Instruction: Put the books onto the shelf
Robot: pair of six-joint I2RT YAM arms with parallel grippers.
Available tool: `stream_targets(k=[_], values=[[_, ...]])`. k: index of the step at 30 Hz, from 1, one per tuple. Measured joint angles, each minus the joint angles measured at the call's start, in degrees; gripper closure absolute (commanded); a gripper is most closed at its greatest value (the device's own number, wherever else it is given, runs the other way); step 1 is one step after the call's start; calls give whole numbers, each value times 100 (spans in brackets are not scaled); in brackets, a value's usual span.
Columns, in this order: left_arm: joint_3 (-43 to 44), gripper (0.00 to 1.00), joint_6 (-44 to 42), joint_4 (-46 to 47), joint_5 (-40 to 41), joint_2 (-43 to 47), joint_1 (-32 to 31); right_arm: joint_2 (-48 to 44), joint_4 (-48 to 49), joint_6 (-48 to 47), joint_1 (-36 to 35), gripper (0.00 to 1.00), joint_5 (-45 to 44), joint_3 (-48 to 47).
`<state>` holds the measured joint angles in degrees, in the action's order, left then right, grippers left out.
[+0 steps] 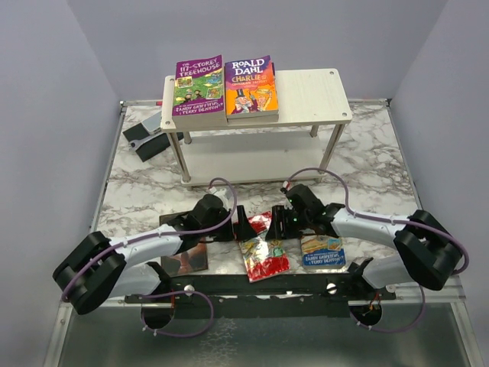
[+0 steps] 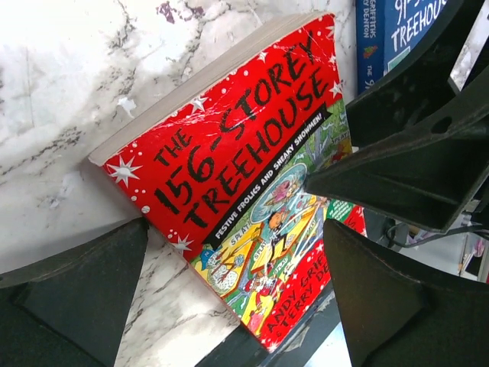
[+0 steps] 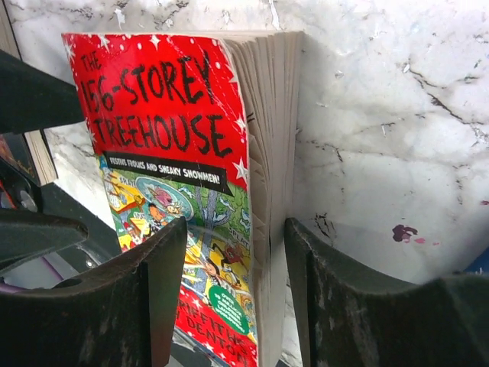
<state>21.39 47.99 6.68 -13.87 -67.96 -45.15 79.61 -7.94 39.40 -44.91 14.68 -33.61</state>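
A red "156-Storey Treehouse" book (image 1: 265, 256) (image 2: 229, 138) (image 3: 168, 122) is at the near middle of the table, one long edge tipped up. My right gripper (image 1: 276, 223) (image 3: 235, 229) is open astride that page edge, one finger over the cover and the other behind the book. My left gripper (image 1: 243, 227) (image 2: 235, 229) hangs wide open over the book's left edge, holding nothing. A blue book (image 1: 322, 251) (image 2: 397, 23) lies to the right and a dark book (image 1: 187, 258) to the left. On the pale wooden shelf (image 1: 313, 95) lie a purple book (image 1: 197, 86) and a Roald Dahl book (image 1: 250, 84).
A flat grey-black device (image 1: 149, 138) lies on the marble table left of the shelf. The black bar carrying the arm bases (image 1: 260, 287) runs along the near edge, just below the books. Grey walls close in on both sides.
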Motion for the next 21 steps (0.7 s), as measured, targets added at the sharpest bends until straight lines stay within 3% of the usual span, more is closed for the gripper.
stream_targets(k=[4, 9, 21], values=[[70, 1, -2, 216, -39, -201, 13, -83, 122, 17, 31, 62, 81, 166], [190, 1, -50, 352, -2, -422, 55, -149, 179, 247, 90, 98, 111, 356], [267, 1, -195, -81, 127, -238, 11, -446, 540, 741, 52, 99, 140, 691]])
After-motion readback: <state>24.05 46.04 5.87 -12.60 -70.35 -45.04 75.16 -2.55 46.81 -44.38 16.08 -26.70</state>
